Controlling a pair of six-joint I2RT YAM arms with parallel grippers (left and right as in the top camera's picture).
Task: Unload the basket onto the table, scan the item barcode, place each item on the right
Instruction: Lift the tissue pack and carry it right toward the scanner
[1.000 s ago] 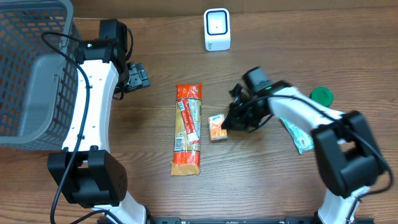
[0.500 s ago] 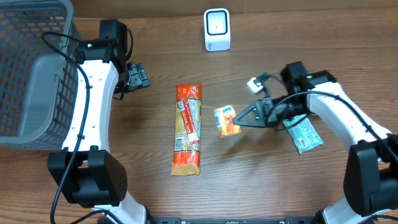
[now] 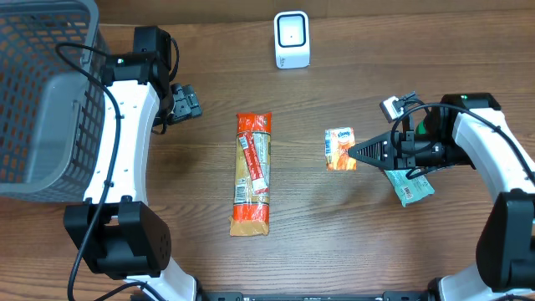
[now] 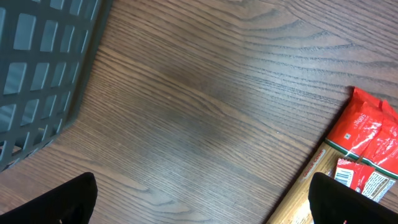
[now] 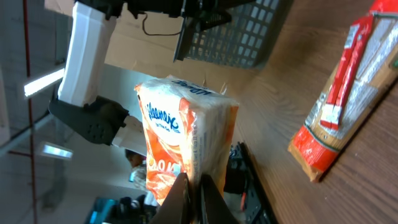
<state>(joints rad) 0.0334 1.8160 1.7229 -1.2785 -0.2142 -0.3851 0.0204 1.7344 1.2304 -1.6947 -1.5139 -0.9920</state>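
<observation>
A small orange-and-white tissue packet point(image 3: 339, 149) hangs above the table, right of centre. My right gripper point(image 3: 358, 152) is shut on its edge. In the right wrist view the packet point(image 5: 183, 130) stands upright with its seam pinched between the two dark fingers point(image 5: 180, 198) of that gripper point(image 5: 194, 200). I can make out no barcode on it. The white scanner point(image 3: 292, 39) stands at the back centre, apart from the packet. My left gripper point(image 3: 185, 102) rests open near the basket, and in its wrist view this gripper point(image 4: 202, 211) has only bare wood between its fingers point(image 4: 65, 202).
A long red-and-tan package point(image 3: 252, 173) lies in the middle of the table; its end shows as the package point(image 4: 364, 152) in the left wrist view. A grey plastic basket point(image 3: 42, 92) fills the far left. A green pouch point(image 3: 410, 186) and a green lid point(image 3: 432, 128) lie under the right arm.
My right gripper has carried the orange packet up from beside the long package and rightward, turning it as it went. The left arm has not moved.
</observation>
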